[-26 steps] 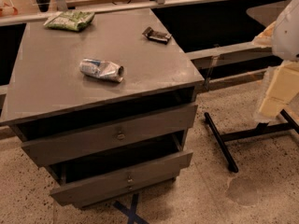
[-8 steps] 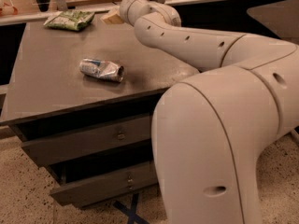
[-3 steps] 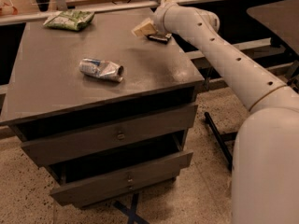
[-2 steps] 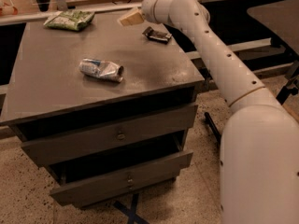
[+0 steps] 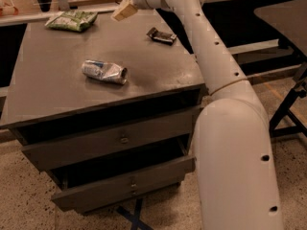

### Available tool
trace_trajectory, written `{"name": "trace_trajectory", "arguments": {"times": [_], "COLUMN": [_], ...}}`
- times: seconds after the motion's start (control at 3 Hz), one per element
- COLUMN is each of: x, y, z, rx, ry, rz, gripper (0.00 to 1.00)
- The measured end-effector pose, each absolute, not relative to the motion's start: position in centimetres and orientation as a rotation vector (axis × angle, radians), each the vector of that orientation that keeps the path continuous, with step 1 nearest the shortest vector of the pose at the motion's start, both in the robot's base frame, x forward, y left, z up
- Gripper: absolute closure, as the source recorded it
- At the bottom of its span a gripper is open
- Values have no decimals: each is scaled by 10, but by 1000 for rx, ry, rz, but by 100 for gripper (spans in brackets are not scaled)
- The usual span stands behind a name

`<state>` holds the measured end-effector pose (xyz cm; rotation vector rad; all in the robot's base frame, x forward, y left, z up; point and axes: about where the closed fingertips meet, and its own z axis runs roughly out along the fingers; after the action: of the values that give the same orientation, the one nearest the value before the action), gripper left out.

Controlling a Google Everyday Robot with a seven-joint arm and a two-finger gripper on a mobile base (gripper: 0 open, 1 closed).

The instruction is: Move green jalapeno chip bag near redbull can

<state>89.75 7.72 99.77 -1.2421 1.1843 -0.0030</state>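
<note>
Claw hovers near green jalapeno chip bag; lower drawer ajar.

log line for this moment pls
claw: over far edge of table, right of green jalapeno chip bag, apart from it | bag: far-left corner, not yet near redbull can | can: lying mid-table

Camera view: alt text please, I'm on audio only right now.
The gripper hangs over the back of a grey drawer cabinet, between the green jalapeno chip bag in the far corner and a dark packet. The crushed redbull can lies mid-top, apart from the bag.
</note>
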Motion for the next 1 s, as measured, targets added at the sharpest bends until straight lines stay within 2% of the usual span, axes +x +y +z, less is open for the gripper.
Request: {"name": "trace_trajectory", "arguments": {"times": [1.0], "x": [944], "y": [100], "z": [973], "rx": [-1320], "ry": [1118], "rz": [-345], "gripper": [0]}}
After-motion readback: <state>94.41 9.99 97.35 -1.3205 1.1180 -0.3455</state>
